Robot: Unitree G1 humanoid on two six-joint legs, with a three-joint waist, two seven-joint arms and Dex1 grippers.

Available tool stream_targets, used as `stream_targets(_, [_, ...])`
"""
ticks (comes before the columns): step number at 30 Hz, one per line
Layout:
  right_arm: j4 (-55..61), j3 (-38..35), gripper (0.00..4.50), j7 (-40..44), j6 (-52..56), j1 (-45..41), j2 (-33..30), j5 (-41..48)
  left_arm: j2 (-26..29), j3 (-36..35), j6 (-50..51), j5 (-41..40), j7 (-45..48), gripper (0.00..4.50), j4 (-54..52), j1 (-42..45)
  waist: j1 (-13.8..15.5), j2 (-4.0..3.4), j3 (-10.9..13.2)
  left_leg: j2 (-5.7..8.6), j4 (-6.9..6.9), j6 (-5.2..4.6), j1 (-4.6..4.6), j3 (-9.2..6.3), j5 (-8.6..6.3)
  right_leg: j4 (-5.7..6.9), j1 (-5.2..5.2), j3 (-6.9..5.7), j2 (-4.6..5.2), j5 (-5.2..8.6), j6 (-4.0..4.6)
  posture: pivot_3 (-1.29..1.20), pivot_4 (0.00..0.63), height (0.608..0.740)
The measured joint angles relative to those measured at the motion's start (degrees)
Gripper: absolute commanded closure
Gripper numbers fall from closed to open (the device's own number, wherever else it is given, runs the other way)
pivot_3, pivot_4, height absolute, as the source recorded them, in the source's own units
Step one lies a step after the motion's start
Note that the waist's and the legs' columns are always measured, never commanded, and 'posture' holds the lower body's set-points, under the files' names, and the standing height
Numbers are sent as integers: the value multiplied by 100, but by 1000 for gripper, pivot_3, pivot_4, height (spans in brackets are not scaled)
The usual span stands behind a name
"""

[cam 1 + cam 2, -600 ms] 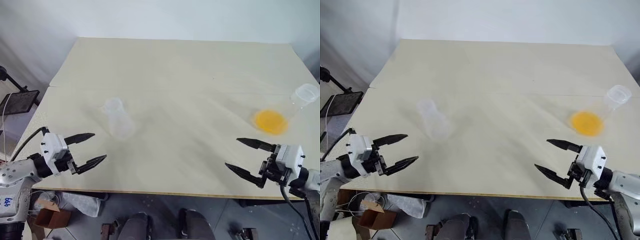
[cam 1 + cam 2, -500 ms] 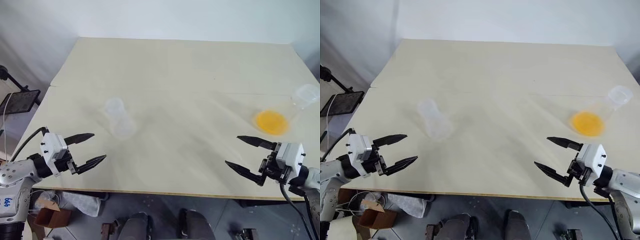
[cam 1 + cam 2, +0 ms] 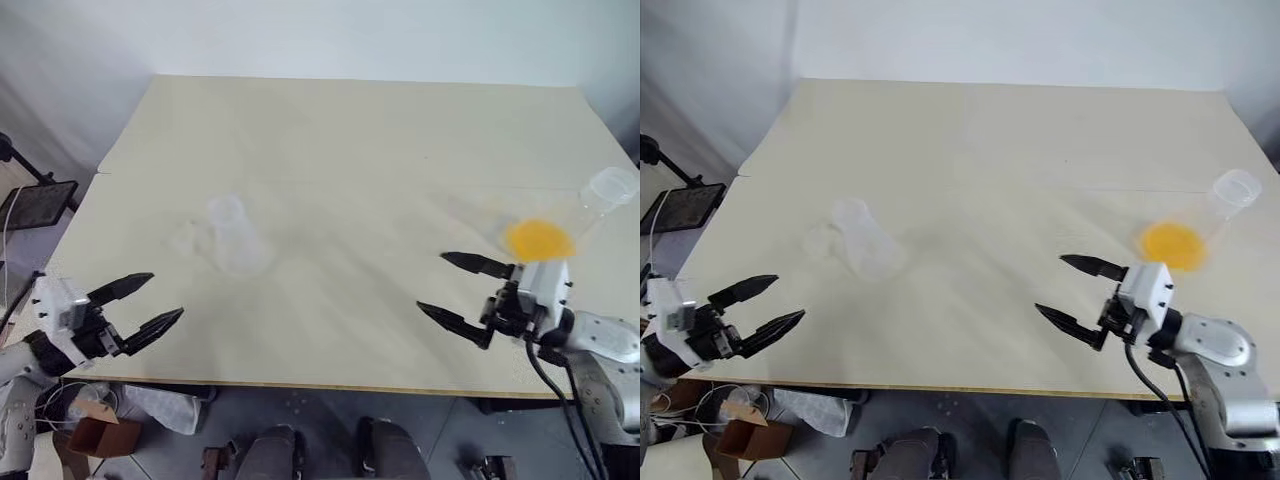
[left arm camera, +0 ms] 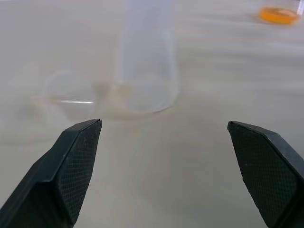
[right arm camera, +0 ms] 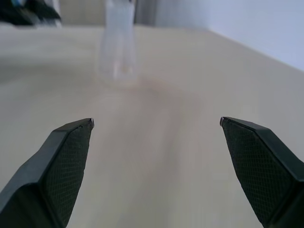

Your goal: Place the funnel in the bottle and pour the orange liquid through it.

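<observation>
The bottle stands left of centre on the surface, the funnel just beside it. The orange liquid sits at the right edge. Left gripper, lower left, and right gripper, lower right, hover with jaws spread, empty.

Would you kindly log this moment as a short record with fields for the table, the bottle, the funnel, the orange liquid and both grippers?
table: pale wooden top
bottle: clear, upright, left half of the table
funnel: clear, lying on the table close beside the bottle, on its left
orange liquid: in a clear vessel near the table's right edge
left gripper: open, empty, at the near left edge, short of the bottle
right gripper: open, empty, over the near right part of the table
</observation>
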State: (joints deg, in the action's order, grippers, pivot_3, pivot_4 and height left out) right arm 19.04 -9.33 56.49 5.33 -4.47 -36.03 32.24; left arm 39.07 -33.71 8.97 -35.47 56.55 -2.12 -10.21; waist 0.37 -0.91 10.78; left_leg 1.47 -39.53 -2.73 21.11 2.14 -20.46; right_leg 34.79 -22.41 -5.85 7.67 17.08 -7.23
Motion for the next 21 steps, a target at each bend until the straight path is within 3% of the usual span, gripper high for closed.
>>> stream_targets(9, [10, 286, 30, -208, 150, -395, 243, -38, -326, -274, -8, -98, -134, 0, -8, -513, 57, 15, -3, 4, -6, 0, 4, -7, -3, -1, 4, -4, 7, 0, 0, 0, 150, 740])
stream_targets(15, [-157, 227, 30, -130, 99, -305, 217, -135, -87, 523, 704, -258, -437, 0, -672, 841, 103, 15, -4, 5, -18, 0, 2, -7, -2, 17, 3, -1, 7, -2, 3, 0, 150, 740])
stream_targets(21, [-178, 160, 30, -134, 77, -220, 207, -184, -27, 1468, 1129, 13, -780, 0, -309, 2345, 2, 15, -4, 7, -8, 1, 1, 7, -3, 29, -11, -29, -26, -2, 2, 0, 150, 740])
